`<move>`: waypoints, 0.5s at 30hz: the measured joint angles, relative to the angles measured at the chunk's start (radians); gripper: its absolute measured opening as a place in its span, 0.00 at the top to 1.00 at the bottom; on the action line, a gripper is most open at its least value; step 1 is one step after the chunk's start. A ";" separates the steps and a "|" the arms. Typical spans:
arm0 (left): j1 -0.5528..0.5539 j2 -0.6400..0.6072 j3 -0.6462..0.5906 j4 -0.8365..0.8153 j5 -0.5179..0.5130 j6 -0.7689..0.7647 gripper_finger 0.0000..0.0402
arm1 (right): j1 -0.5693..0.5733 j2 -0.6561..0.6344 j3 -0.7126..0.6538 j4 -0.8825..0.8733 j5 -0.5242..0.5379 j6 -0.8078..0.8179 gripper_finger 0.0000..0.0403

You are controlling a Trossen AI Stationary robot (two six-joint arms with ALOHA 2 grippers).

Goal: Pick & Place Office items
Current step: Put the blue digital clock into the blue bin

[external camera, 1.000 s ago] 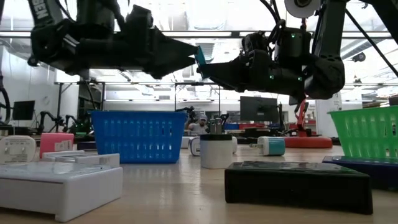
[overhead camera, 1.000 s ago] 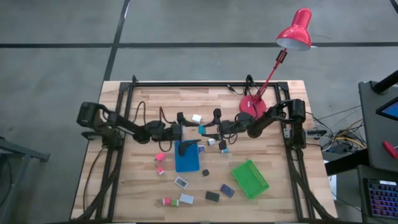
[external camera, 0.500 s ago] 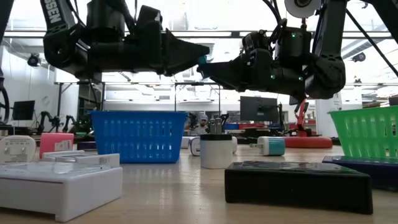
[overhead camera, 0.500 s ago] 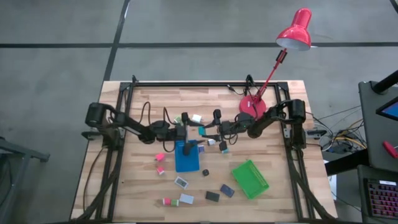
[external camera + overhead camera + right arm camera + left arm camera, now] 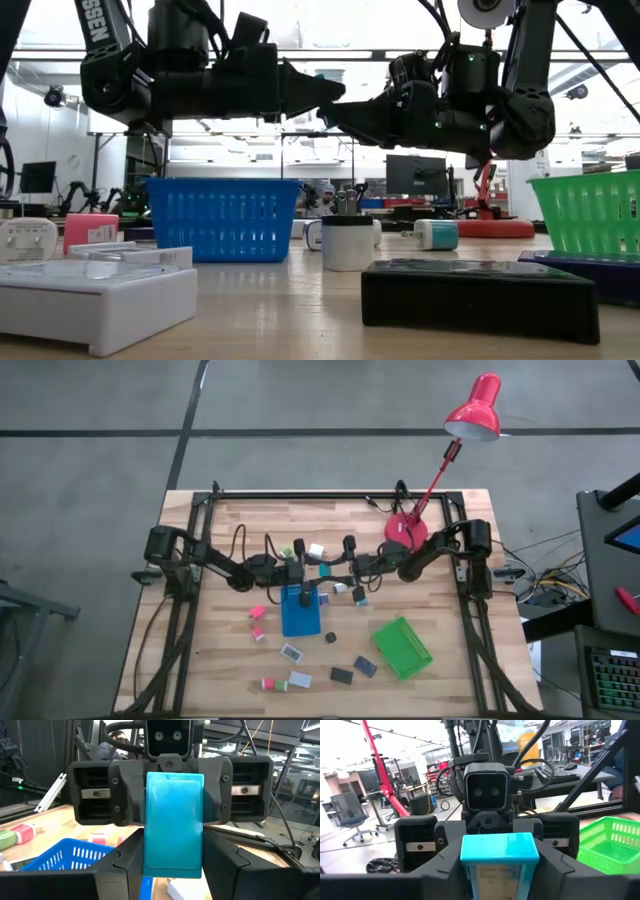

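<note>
We see both arms meeting above the middle of the wooden table (image 5: pixel 230 670), nose to nose over the far end of the blue tray (image 5: pixel 301 617). Between them sits a light blue block (image 5: pixel 173 826), held off the table. The right gripper (image 5: pixel 173 862) clamps it, its 2 dark fingers (image 5: pixel 127 862) pressed against the block's sides. The left gripper (image 5: pixel 499 865) is closing its fingers around the same block from the opposite side (in the left wrist view the block's light blue top edge fills the gap between them), but the block is not yet pinched by both at once. In the low view the 2 gripper tips touch well above the blue tray, and the block itself is hidden there.

The other office items lie on the table: a pink block (image 5: pixel 257 612) and a red one (image 5: pixel 258 633) just left of the blue tray, a small black piece (image 5: pixel 329 636) to its right, a white box (image 5: pixel 291 653) near its front edge, and a navy block (image 5: pixel 365 666) beside the green tray (image 5: pixel 402 648). A red desk lamp (image 5: pixel 472 410) stands at the table's far right.
</note>
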 joint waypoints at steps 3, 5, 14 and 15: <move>-0.001 0.000 -0.002 0.002 -0.002 0.000 0.62 | 0.000 0.000 0.000 0.001 0.000 -0.003 0.63; -0.001 0.000 -0.002 -0.001 -0.004 0.001 0.62 | 0.000 0.000 0.001 0.001 -0.001 -0.002 0.63; 0.000 -0.002 -0.002 -0.028 0.017 0.019 0.62 | 0.000 0.002 0.000 -0.002 -0.001 -0.006 0.63; 0.000 -0.002 -0.002 -0.030 0.020 0.021 0.62 | 0.000 0.002 0.000 -0.002 -0.001 -0.006 0.63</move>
